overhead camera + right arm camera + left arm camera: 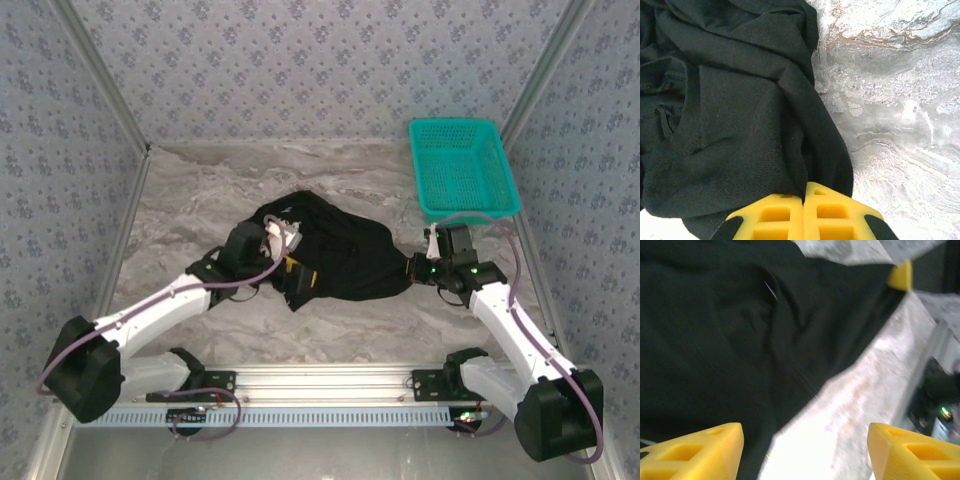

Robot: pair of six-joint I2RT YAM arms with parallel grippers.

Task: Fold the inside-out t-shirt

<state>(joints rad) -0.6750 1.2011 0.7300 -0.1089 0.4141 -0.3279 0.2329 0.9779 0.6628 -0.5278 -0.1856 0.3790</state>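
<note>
T-shirt (340, 255): black, bunched in a rumpled heap at the middle of the desk (200, 190), between the two arms.
Left pincer (805, 435): released, fingers spread wide with nothing between them, hovering over the heap's left edge where cloth meets desk.
Right pincer (804, 197): clenched on the heap's right edge, cloth pinched at the tips.
Progress: early, by my reading; no flat panel or tidy fold shows, so spreading and every fold remain.
Basket (462, 165): teal, far right corner, well apart from the cloth.
In the way: only the wrinkles themselves.
</note>
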